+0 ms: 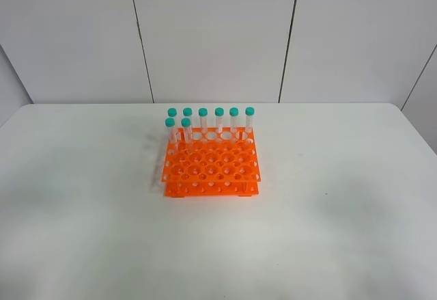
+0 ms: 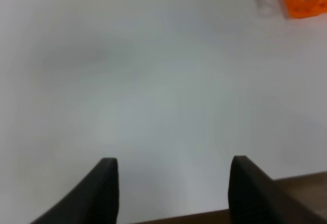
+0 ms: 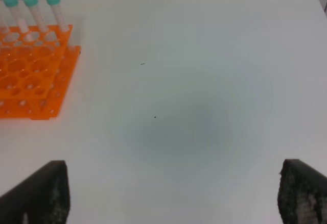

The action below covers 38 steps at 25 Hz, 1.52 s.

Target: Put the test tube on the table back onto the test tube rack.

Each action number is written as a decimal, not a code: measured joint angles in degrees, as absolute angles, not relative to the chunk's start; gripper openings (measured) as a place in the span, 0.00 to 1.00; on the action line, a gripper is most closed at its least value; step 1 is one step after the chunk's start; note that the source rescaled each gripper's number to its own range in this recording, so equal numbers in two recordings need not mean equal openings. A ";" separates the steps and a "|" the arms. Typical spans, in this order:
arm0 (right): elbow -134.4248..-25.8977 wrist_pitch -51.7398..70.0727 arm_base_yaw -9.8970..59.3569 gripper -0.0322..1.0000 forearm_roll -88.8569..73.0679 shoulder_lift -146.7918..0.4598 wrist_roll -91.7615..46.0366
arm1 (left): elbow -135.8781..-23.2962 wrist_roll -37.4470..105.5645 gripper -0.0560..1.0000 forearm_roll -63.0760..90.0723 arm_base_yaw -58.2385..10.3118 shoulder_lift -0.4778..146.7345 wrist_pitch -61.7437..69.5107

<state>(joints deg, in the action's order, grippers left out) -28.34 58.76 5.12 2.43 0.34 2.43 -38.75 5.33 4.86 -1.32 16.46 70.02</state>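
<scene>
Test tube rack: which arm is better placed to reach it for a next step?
Probably the right. Its wrist view shows the test tube rack large and near, its fingers wide open. The left wrist view catches only one blurred rack corner.

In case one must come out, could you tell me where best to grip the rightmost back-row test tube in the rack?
Probably just below its teal cap, coming from above or from the right: the test tube stands upright, its lower part sunk in the orange rack, with a neighbour close on its left.
</scene>
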 joint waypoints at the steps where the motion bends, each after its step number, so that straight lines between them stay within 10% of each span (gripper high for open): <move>1: -28.34 58.76 5.12 0.99 2.43 0.34 2.43 | -38.34 5.33 0.41 5.28 -1.32 16.04 70.02; 38: -28.34 58.76 5.12 0.99 2.43 0.34 2.43 | -28.61 7.21 0.41 6.90 -1.32 5.43 60.84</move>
